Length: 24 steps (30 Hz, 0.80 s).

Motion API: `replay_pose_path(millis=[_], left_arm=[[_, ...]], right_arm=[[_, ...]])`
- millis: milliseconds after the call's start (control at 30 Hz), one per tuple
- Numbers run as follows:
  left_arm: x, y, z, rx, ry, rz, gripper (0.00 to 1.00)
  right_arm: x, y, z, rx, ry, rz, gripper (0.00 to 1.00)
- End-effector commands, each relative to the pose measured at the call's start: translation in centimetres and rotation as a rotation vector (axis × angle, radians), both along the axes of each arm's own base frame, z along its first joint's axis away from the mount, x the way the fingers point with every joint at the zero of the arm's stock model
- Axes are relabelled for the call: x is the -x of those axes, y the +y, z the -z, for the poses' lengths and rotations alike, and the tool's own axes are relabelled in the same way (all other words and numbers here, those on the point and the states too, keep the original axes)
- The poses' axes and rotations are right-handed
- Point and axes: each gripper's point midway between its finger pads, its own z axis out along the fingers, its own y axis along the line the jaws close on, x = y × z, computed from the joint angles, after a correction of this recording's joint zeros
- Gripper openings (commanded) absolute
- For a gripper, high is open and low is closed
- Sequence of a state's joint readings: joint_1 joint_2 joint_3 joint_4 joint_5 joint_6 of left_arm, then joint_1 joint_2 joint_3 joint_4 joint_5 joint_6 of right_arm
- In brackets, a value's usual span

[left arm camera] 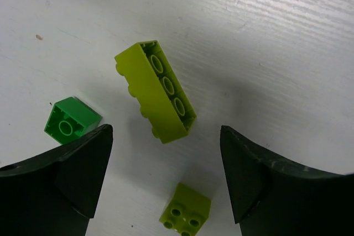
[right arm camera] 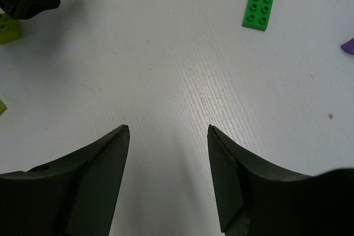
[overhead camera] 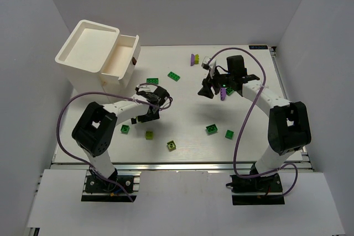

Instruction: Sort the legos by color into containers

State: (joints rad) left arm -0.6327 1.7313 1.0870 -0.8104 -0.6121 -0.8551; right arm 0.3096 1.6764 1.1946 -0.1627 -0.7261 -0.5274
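Note:
My left gripper (left arm camera: 166, 132) stands open above the table. A long yellow-green lego (left arm camera: 156, 92) lies on its side just ahead of the jaws, untouched. A small yellow-green lego (left arm camera: 186, 209) sits on the table between the fingers, and a small green lego (left arm camera: 71, 120) lies by the left finger. My right gripper (right arm camera: 168, 128) is open over bare table with nothing between its fingers. From above, the left gripper (overhead camera: 148, 115) is at centre left and the right gripper (overhead camera: 207, 90) at centre right. The white containers, a tall bin (overhead camera: 71, 53) and a lower tray (overhead camera: 130, 59), stand at the far left corner.
Loose legos are scattered about: a green plate (overhead camera: 175, 76) (right arm camera: 259, 6), a green brick (overhead camera: 152, 80), a purple and yellow-green pair (overhead camera: 194, 59), a purple one (overhead camera: 222, 93), green ones (overhead camera: 212, 129) (overhead camera: 229, 134) and a yellow-green one (overhead camera: 172, 145).

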Motion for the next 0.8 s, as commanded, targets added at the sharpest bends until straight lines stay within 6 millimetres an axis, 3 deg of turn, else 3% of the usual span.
replay_pose_path(millis=[0,100,267,467,533,633,700,733,767], left_arm=[[-1.5,-0.1,-0.8,-0.002,-0.098,-0.038,0.86],[-2.0,0.7,0.1,-0.016,-0.107,-0.058,0.78],[-2.2,1.2,1.2,-0.059,-0.109,-0.052,0.43],[-2.8,0.1,0.2,-0.012,-0.146,-0.006,0.15],[-3.3,-1.7,-1.5,0.047,-0.164,0.095,0.1],[-3.8,-6.7,-5.6,0.243,-0.233,0.334,0.03],[-4.0,-9.6,-8.8,0.365,-0.31,0.469,0.02],[-3.7,-10.5,-11.9,0.421,-0.37,0.547,0.01],[-3.7,-11.1,-13.6,0.45,-0.406,0.58,0.0]], right_arm=[[-0.2,-0.4,-0.5,0.009,0.004,0.025,0.64],[0.0,-0.3,-0.5,0.009,0.019,0.033,0.65],[0.3,-0.6,-0.5,0.015,0.03,0.048,0.65],[0.9,-1.0,-0.3,0.032,0.03,0.046,0.65],[1.3,-1.1,-0.4,0.041,0.01,0.026,0.65],[2.8,-0.7,-0.7,0.038,0.005,-0.047,0.64],[4.0,-0.5,-0.8,0.03,0.002,-0.118,0.61],[4.3,-0.3,-0.8,0.03,-0.001,-0.134,0.59],[4.7,-0.1,-0.7,0.026,-0.004,-0.155,0.57]])
